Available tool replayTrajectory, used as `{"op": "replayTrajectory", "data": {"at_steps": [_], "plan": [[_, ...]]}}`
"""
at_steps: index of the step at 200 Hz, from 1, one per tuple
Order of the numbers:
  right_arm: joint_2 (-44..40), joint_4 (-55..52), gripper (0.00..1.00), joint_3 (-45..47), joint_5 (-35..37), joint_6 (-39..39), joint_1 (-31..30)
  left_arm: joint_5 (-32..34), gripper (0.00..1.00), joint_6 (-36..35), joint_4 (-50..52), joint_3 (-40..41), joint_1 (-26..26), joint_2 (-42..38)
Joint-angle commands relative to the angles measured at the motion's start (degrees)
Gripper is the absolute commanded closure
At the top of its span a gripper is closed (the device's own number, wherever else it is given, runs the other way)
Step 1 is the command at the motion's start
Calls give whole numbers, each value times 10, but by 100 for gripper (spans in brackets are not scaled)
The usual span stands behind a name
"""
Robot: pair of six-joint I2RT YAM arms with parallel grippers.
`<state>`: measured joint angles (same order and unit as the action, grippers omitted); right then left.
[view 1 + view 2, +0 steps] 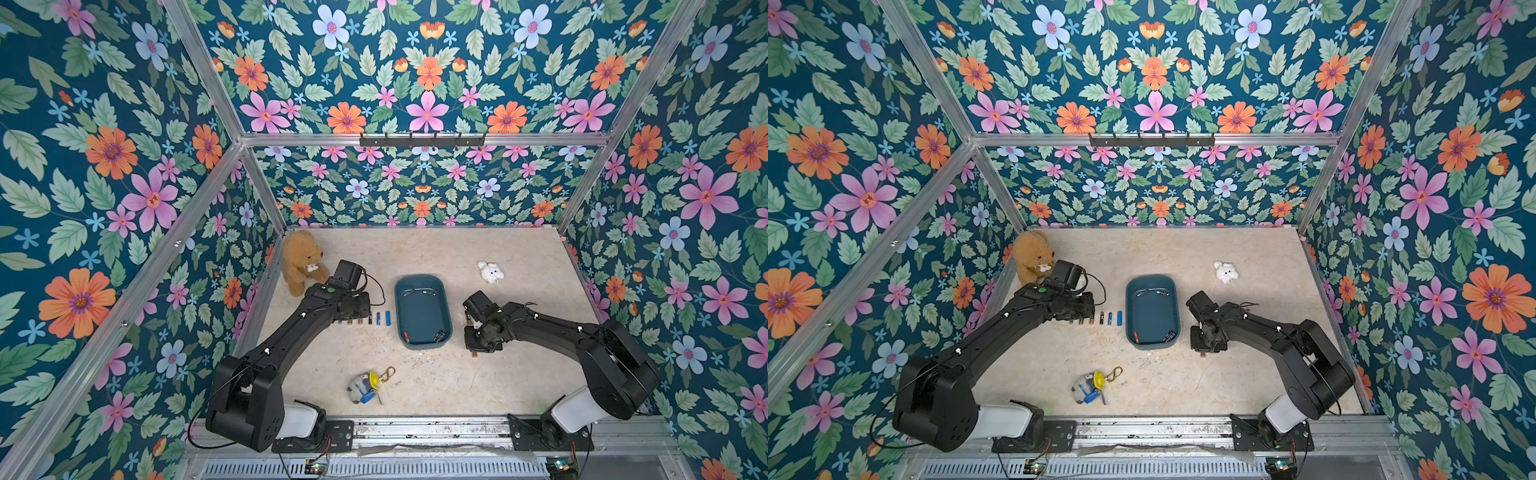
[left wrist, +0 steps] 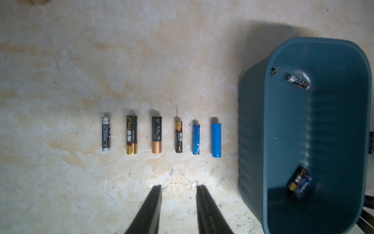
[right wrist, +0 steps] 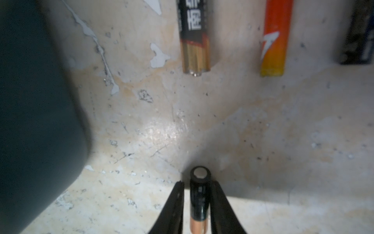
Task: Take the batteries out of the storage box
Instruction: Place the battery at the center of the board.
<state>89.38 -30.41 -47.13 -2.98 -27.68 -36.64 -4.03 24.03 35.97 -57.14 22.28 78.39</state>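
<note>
Batteries (image 1: 388, 318) lie in a row beside the box (image 1: 422, 309); several are inside. Left wrist: left gripper (image 2: 179, 187) empty, jaws apart. Right wrist: right gripper (image 3: 198, 184) barely parted around one battery (image 3: 199, 200) beside the box; retracting may drag or roll it.

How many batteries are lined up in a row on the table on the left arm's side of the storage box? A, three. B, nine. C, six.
C: the left wrist view shows six batteries lying side by side on the table, beside the storage box.
</note>
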Motion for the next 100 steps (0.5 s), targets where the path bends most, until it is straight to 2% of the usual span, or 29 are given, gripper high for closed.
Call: {"op": "replayTrajectory", "data": {"at_steps": [1,59,100], "plan": [[-6,-17,70,-8,10,3,0,10,65,7,6,-7,6,-1],[-36,-56,63,-66,37,3,0,35,65,27,17,-51,61,15],[-56,-63,62,-99,43,4,1,58,64,42,26,-97,114,35]]}}
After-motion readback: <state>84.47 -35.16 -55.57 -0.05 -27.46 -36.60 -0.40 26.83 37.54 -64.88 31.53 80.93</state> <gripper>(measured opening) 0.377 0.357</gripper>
